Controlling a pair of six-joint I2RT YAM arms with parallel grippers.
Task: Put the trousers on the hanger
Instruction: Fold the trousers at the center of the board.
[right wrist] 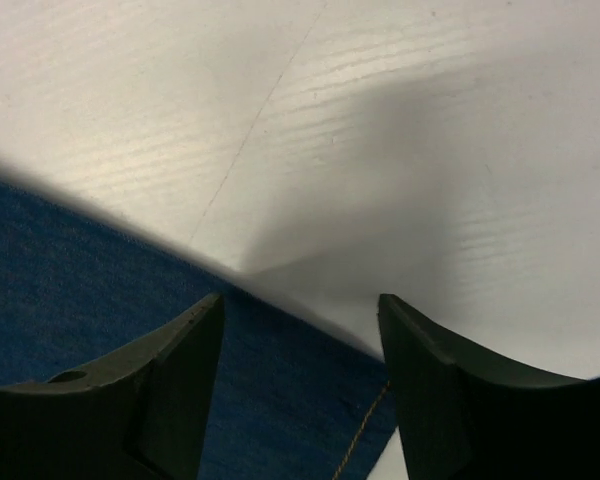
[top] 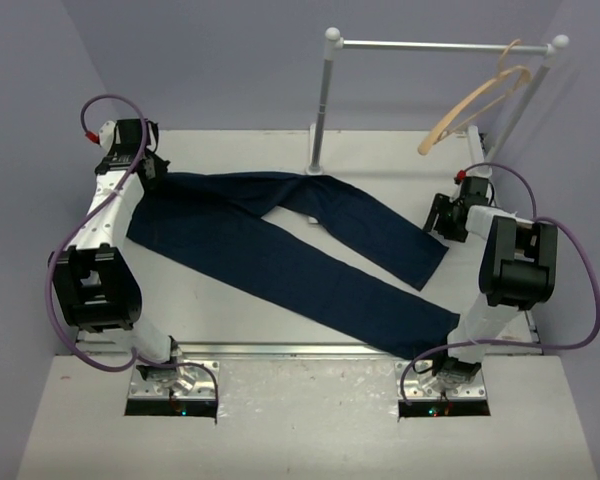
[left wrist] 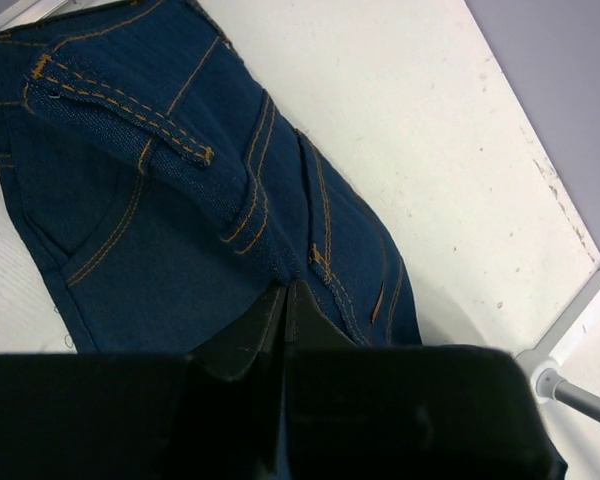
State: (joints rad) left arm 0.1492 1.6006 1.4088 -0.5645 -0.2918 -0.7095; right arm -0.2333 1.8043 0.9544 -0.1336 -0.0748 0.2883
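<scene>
Right tool (right wrist: 300, 300) above trousers (right wrist: 80, 300) hem

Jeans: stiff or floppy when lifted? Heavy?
Likely floppy: the trouser legs lie flat, and cloth bunches near the left gripper. Probably hefty for cloth: thick denim with doubled seams. Lifted at the waist, the long legs would likely drag and swing.

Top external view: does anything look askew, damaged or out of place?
The wooden hanger hangs steeply tilted from the white rail, one end dipping toward the table. The jeans are partly lifted at the waist, legs splayed, nothing damaged.
</scene>
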